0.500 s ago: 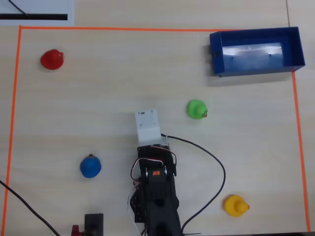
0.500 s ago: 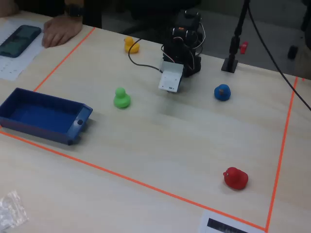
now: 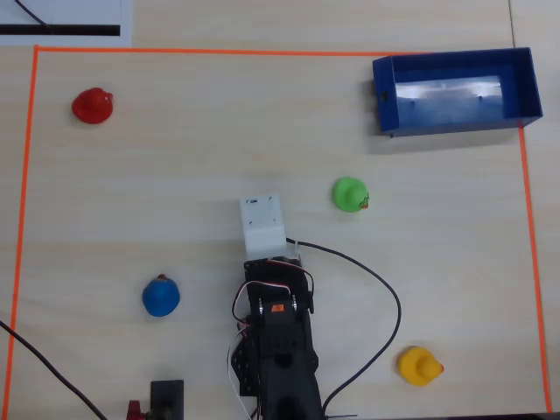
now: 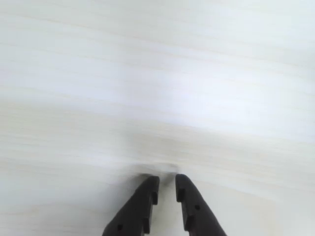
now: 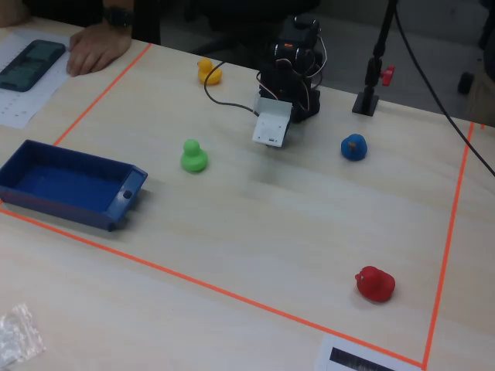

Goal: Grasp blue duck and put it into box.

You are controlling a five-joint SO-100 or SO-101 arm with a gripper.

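The blue duck (image 3: 161, 296) sits on the pale wood table, left of the arm in the overhead view and right of it in the fixed view (image 5: 353, 147). The dark-blue box (image 3: 451, 122) stands empty at the top right corner in the overhead view and at the left in the fixed view (image 5: 62, 205). My gripper (image 4: 167, 179) hangs over bare table with its black fingers nearly together and nothing between them. In the overhead view the arm's white wrist housing (image 3: 262, 223) covers it. No duck shows in the wrist view.
A green duck (image 3: 350, 194) sits right of the wrist, a red duck (image 3: 92, 105) at top left, a yellow duck (image 3: 418, 365) at bottom right. Orange tape (image 3: 26, 219) frames the area. A black stand (image 5: 367, 100) and a person's hand (image 5: 97, 46) are at the far edge.
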